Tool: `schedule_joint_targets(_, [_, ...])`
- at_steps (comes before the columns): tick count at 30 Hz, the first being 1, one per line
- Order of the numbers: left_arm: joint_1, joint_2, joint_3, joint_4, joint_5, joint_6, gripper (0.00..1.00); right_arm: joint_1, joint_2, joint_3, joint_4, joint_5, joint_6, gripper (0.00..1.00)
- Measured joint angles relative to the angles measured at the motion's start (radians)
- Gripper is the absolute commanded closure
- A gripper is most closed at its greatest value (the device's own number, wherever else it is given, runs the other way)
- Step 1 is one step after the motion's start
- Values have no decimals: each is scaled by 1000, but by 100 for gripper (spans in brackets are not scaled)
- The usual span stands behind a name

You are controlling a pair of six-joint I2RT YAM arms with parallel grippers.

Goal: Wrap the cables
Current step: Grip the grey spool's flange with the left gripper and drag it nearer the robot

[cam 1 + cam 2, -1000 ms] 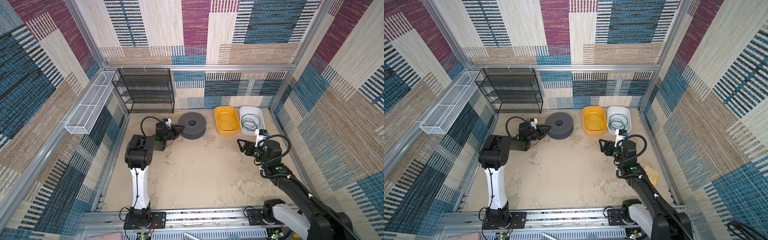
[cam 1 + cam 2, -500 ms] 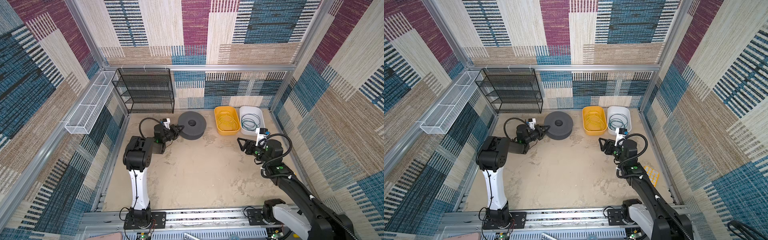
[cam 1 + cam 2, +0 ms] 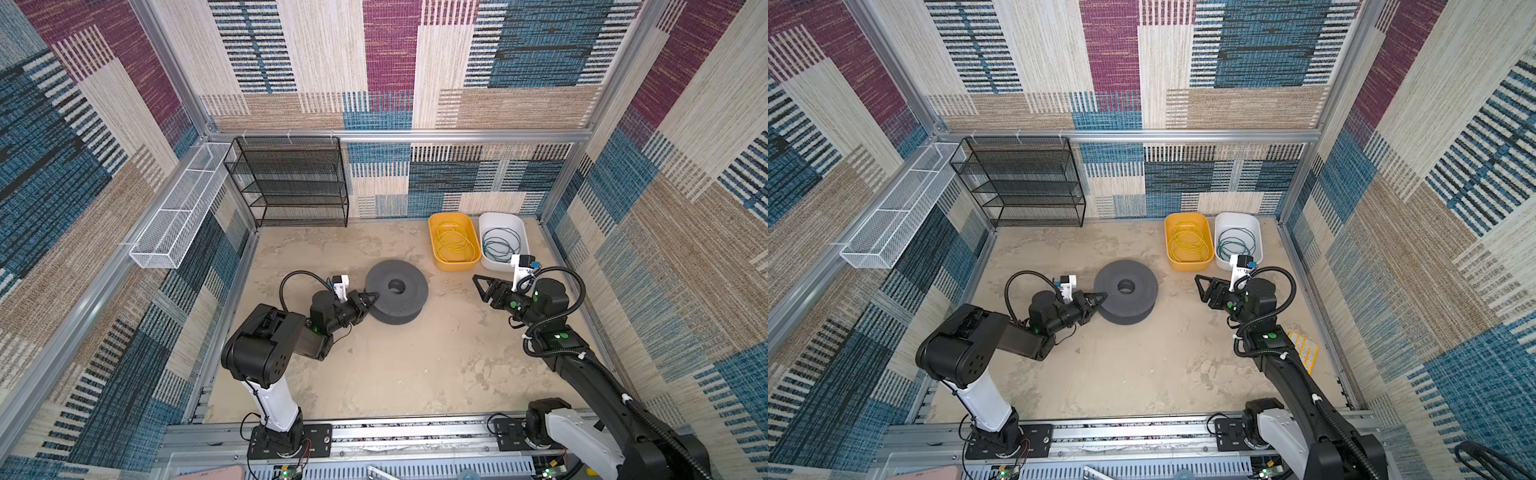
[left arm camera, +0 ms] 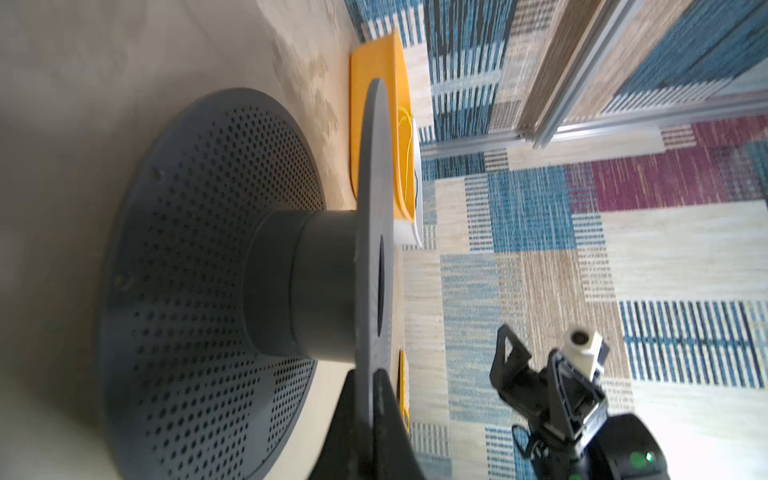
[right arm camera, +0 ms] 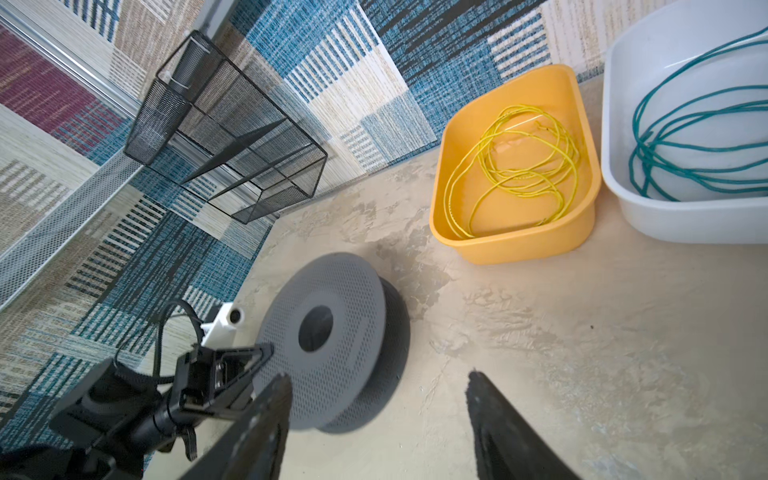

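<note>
1. While my left gripper (image 3: 372, 297) pinched the grey spool's (image 3: 399, 296) flange at nine o'clock, my right gripper (image 3: 481, 289) hung with fingers spread, empty.
2. The yellow cable (image 5: 513, 178) lay coiled in the yellow tub (image 5: 515, 245), the teal cable (image 5: 681, 145) in the white tub (image 5: 685, 224), two o'clock from the spool.
3. Both looked light and limp; I'd pinch a free end.

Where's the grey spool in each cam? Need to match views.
Top view: grey spool mid-floor, near picture centre; left gripper on its rim.
Top view: spool mid-floor, left of picture centre.
Left wrist: close up, side-on, yellow tub behind it.
Right wrist: on the floor, between left gripper and yellow tub.
Shared landmark: the yellow tub, up-right of the spool in both top views.
</note>
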Motion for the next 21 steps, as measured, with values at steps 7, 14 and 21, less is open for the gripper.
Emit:
schedule_joint_targets(7, [-132, 5, -148, 195, -63, -14, 100, 3, -36, -24, -4, -18, 25, 33])
schedule_joint_targets(14, [-190, 42, -143, 245, -60, -14, 88, 8, -37, -36, -5, -26, 61, 34])
schedule_joint_targets(21, [-187, 72, -105, 149, -67, 16, 57, 15, -47, -35, -11, -30, 76, 34])
